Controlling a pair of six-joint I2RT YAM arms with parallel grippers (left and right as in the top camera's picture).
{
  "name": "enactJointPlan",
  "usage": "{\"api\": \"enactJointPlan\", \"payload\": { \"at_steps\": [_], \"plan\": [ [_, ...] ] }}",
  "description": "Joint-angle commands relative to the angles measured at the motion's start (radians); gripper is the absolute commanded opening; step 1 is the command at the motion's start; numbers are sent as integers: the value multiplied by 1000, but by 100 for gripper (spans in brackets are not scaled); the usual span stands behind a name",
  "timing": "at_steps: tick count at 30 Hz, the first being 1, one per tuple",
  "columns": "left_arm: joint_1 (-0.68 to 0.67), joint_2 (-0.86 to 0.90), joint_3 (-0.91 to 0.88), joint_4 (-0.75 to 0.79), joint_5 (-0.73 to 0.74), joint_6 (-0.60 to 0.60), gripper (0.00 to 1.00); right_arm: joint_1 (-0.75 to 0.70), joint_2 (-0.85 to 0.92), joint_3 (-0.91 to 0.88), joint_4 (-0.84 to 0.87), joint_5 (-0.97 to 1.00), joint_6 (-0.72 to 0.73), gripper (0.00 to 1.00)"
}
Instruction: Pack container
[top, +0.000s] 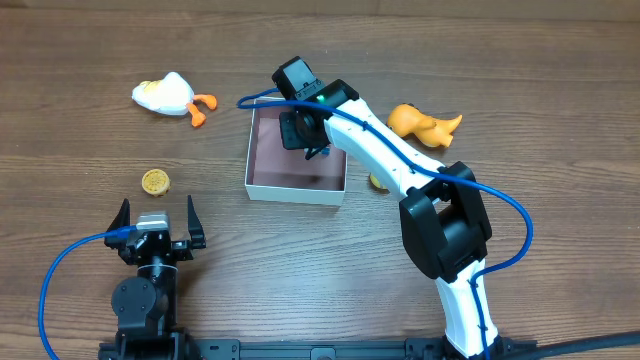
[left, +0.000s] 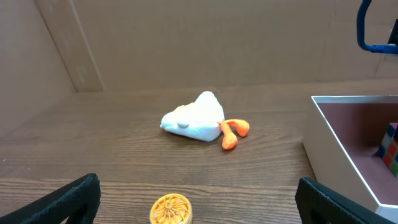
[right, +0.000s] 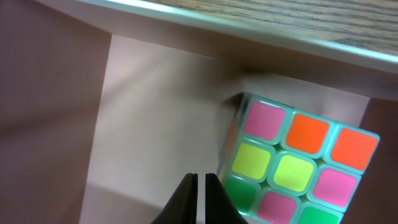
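Nearest us, our left gripper (top: 157, 210) stands spread wide and empty. At its twelve o'clock lies a small yellow disc (top: 154, 181). The container (top: 295, 189) sits toward two o'clock of that gripper. Inside it our right gripper (right: 199, 183) is pinched closed on nothing, with a colour cube (right: 298, 168) just beside it at three o'clock. Farther off, we see a white duck toy (top: 165, 95) at the container's ten o'clock and an orange duck toy (top: 425, 124) at two.

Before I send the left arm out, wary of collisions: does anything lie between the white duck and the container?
Nothing visible: bare table separates the white duck and the container, though the right end effector sits inside it.
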Motion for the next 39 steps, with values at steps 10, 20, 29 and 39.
{"api": "enactJointPlan", "payload": {
  "at_steps": [10, 20, 29, 39],
  "plan": [
    [6, -4, -3, 4, -13, -16, 100, -3, 7, -2, -14, 69, -36, 8],
    [6, -4, -3, 4, -13, -16, 100, 6, 8, -2, 8, 40, -68, 8],
    [6, -4, -3, 4, -13, -16, 100, 3, 26, -2, 72, 39, -144, 8],
    [6, -4, -3, 4, -13, -16, 100, 3, 74, -2, 84, 25, -149, 7]
  ]
}}
